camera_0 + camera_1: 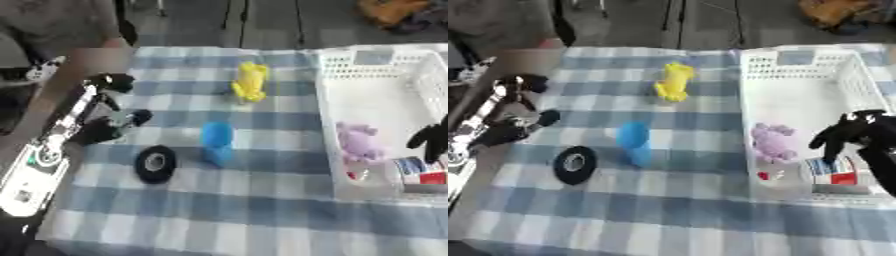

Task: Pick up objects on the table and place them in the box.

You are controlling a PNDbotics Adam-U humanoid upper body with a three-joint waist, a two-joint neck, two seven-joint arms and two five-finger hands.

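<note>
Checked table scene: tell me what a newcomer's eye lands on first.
The white basket at the right, already holding a purple toy and a bottle with a red, white and blue label, with the right hand over it. On the cloth wait a yellow toy, a blue object and a black ring.

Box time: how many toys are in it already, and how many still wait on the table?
Done: the box holds a purple toy and a bottle with a red-and-blue label. In hand: nothing that I can see; the right hand hangs over the box and the left hand is at the table's left edge. Left: yellow toy, blue cup, black ring.
</note>
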